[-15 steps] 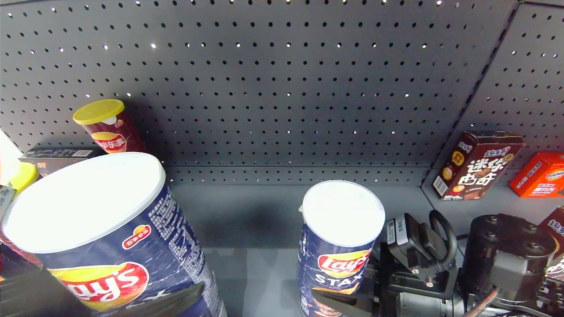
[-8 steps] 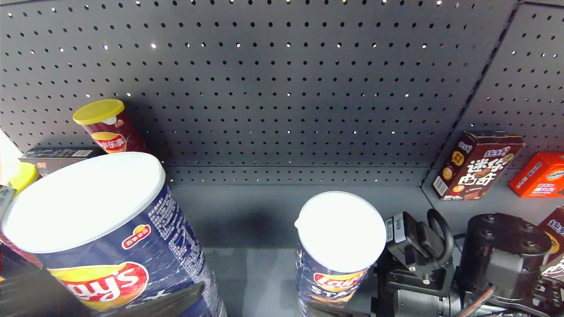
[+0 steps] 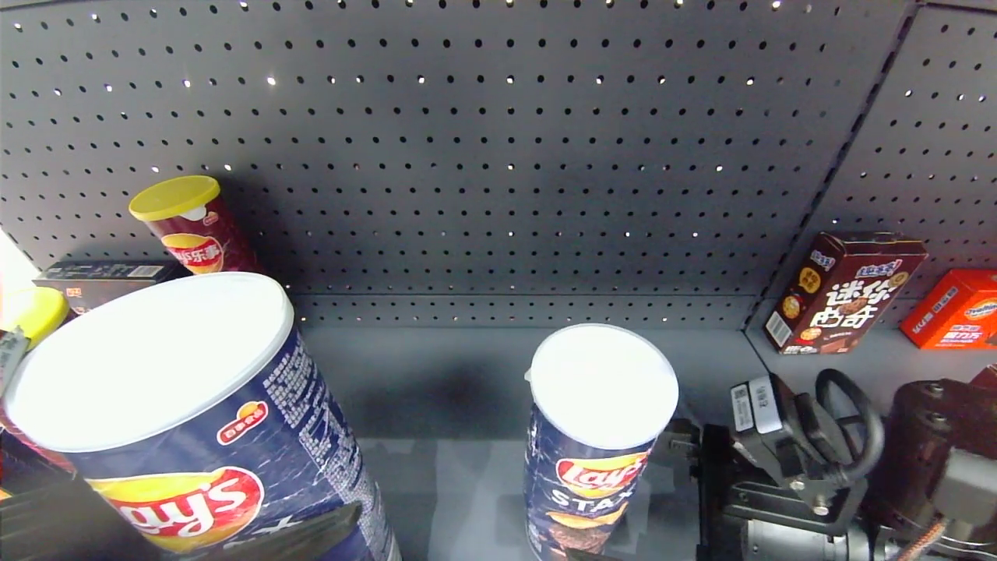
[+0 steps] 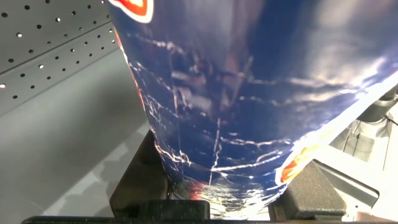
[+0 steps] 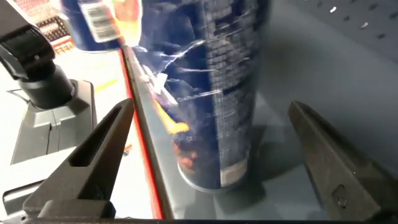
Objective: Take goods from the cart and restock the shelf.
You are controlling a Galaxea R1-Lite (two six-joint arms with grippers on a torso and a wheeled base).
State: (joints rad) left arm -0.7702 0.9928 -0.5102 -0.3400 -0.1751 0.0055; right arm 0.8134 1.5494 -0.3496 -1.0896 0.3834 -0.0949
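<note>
Left gripper [image 4: 227,177]: fingers clamped on the held can [image 3: 179,421].
Held can: blue, white-lidded, upright between those fingers, touching both pads.
Standing can [image 3: 596,436]: same kind, upright on the shelf [image 3: 452,374], between the right fingers, touching neither.
Right gripper [image 5: 211,112]: fingers spread wide, one on each side of the standing can.

Shop aisle, no doubt: perforated back panel [image 3: 498,156], grey shelf [image 3: 436,374], packaged snacks faced outward, blue chip cans [image 3: 596,475], a red yellow-lidded can [image 3: 195,230], a brown snack box [image 3: 845,292], an orange box [image 3: 954,308] beside it.
</note>
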